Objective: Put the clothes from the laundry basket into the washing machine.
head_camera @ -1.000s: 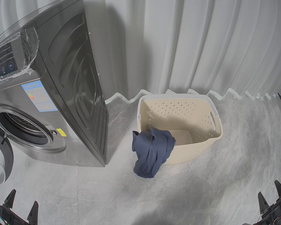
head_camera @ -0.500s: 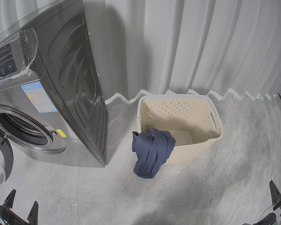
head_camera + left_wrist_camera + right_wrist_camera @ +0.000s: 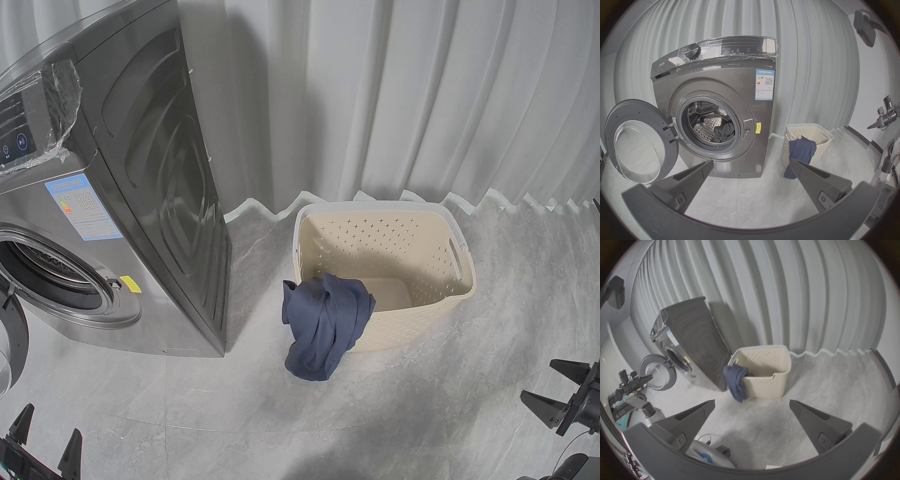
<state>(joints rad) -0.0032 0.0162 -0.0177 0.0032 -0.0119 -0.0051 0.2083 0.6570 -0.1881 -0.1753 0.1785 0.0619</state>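
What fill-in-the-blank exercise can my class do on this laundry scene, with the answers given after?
1. The blue garment hangs over the rim of the laundry ____.
2. The door of the washing machine is swung ____.
3. A dark garment lies inside the machine's ____.
4. The left end effector and the right end effector stand open, holding ____.

Answers: basket; open; drum; nothing.

Navy garment (image 3: 325, 325) draped over the laundry basket (image 3: 465, 250) rim
Basket on the floor (image 3: 406, 412); grey washing machine (image 3: 144, 187) to its left
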